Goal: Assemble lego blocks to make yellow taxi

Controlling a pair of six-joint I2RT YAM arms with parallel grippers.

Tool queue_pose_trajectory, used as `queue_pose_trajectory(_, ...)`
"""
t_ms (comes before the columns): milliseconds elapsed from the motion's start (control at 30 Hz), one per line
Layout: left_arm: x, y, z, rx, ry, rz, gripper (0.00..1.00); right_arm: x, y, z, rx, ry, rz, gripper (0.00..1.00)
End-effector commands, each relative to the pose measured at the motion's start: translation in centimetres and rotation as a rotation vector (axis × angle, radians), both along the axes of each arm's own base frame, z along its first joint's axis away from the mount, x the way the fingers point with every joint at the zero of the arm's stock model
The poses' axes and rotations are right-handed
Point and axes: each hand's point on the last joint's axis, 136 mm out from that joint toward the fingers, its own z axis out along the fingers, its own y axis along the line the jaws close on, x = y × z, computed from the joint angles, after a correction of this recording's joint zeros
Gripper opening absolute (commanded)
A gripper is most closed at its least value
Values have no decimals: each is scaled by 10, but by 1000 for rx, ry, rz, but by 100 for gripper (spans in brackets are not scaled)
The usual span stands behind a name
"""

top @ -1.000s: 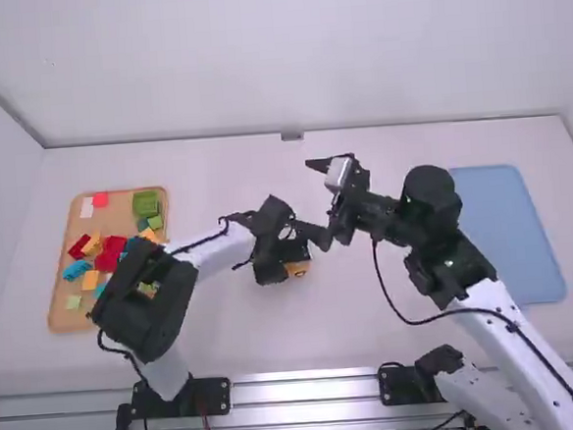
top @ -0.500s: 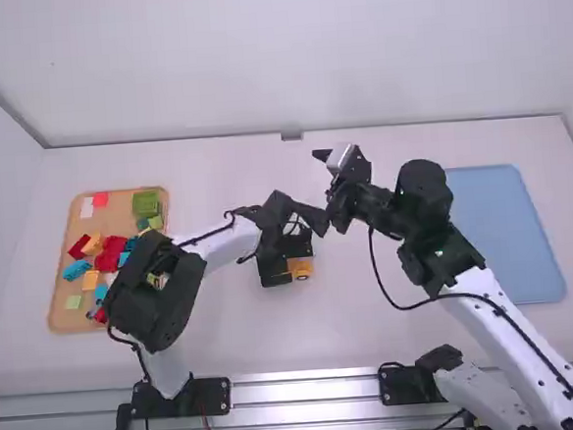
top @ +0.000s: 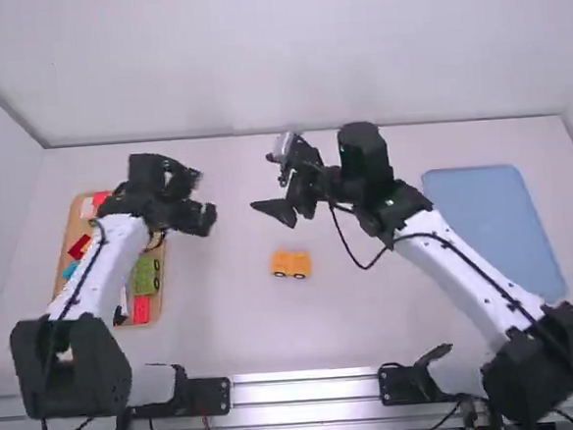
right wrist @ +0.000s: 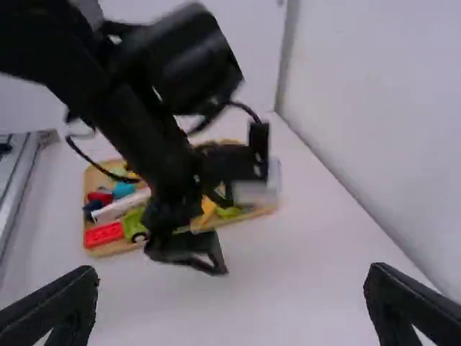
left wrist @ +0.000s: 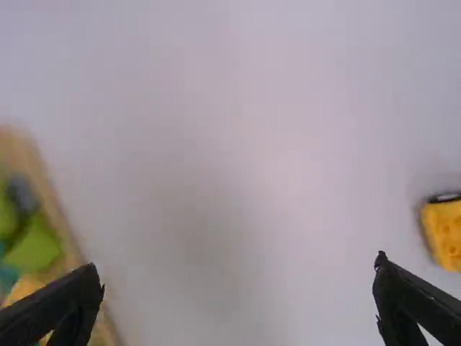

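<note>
Left gripper [left wrist: 240, 281], fingers spread wide and nothing between them, hangs just beside the tan wooden tray of loose coloured blocks [top: 76, 222], on the side facing the middle of the white table [top: 372, 312]. And the piece that matters, a low, oblong yellow toy-block car with black wheels [top: 291, 264], sits out on the bare tabletop, upright, well apart from the tray. From the left gripper it lies to the right and back toward the arm bases, so the high view puts it on a diagonal. Its long axis runs roughly left to right, across the line of the right gripper's approach. Right gripper [right wrist: 232, 277], also parted and holding nothing, is the nearer one! It hangs a little beyond the car, on the side away from the bases; a drop back toward them is needed to reach it (how high it hangs, I can't tell).

So the split looks natural: right arm to steady the car by its long sides, left arm to fetch from the tray, where a green block on wheels [top: 146, 274] and a red block [top: 142, 309] lie close together. The taxi looks unfinished to me, its top low and studded. Watch that long axis: come down skewed, and the fingers could spin the car instead of pinning it.
</note>
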Motion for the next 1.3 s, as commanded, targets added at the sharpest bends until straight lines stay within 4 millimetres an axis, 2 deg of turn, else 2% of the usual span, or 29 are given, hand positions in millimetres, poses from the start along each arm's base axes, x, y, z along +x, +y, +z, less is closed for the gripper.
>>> queue_pose_trajectory(0,-11,20,26,-184,-13,272,99,-13,23,14,26,-71,170,98)
queue_pose_trajectory(100,-28,54,36,-202,-14,469,99,-7,38,9,25,-56,208,98)
queue_pose_trajectory(167,-47,85,41,-189,-15,696,99,-4,51,6,28,-45,240,98)
queue_pose_trajectory(333,-102,128,44,-166,15,1133,99,-3,72,2,37,-22,307,98)
queue_pose_trajectory(467,-121,147,49,-158,-4,1264,99,-4,81,0,22,-6,318,98)
queue_pose_trajectory(600,-134,162,45,-221,19,1351,99,-6,81,0,19,-24,328,98)
queue_pose_trajectory(767,-164,201,34,-270,45,1529,99,-5,81,0,17,-18,325,98)
queue_pose_trajectory(833,-162,202,32,-311,56,1485,99,-5,81,0,17,-20,325,98)
queue_pose_trajectory(900,-150,198,31,-365,57,1375,99,-5,81,0,19,-25,326,98)
queue_pose_trajectory(967,-145,199,31,-349,61,1335,99,-6,82,1,21,-31,328,98)
queue_pose_trajectory(1100,-151,213,31,-217,110,1366,99,-4,81,2,22,-34,323,98)
queue_pose_trajectory(1167,-155,226,32,-135,148,1371,99,-4,81,2,22,-35,324,99)
queue_pose_trajectory(1267,-145,236,28,-88,227,1192,99,-4,81,2,22,-29,321,98)
